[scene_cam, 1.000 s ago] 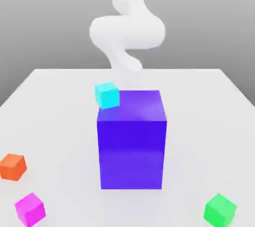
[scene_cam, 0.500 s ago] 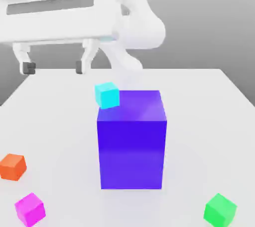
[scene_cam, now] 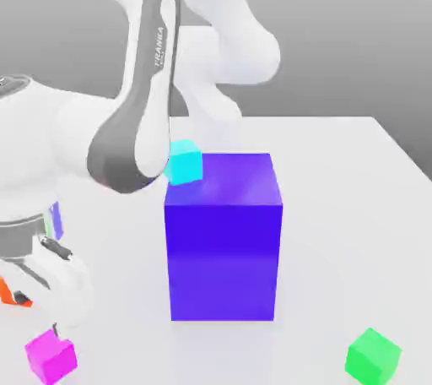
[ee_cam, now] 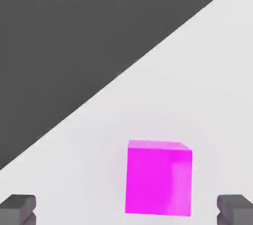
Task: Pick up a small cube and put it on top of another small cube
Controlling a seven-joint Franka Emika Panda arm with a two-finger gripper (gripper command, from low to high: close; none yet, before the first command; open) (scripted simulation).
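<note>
Block, large, blue point(scene_cam: 223, 261): one, upright on the table point(scene_cam: 329, 206); the landmark for every place below.

Cube, small, magenta point(scene_cam: 52, 358): one, on the table, off the block's side toward the exterior view's left and nearer that camera than the block. Judged the likely cube for lifting. Not held.

Cube, small, orange-red point(scene_cam: 12, 292): one, to the exterior view's left of the block, well apart from it; partly hidden. Nothing stacked on the part that shows.

Cube, small, green point(scene_cam: 372, 358): one, on the table to the exterior view's right of the block and nearer the camera; bare on top.

Cube, small, cyan point(scene_cam: 185, 163): one, by the block's upper edge on the exterior view's left; whether it rests fully on the block cannot be told.

Tool point(ee_cam: 126, 209): one, fingers set wide, holding nothing; it stands to the exterior view's left of the block, low over the table, seemingly lined up for the magenta cube.

Progress, done: the approach, to all appearance nearly complete. No grasp made, no small cube stacked on another.

Progress, outstanding: final lowering, closing, lifting, carrying, placing on a second small cube, release. Which cube is to serve as base, the scene leaves undecided. Stage, as judged: early, the whole stack remaining to be built.
</note>
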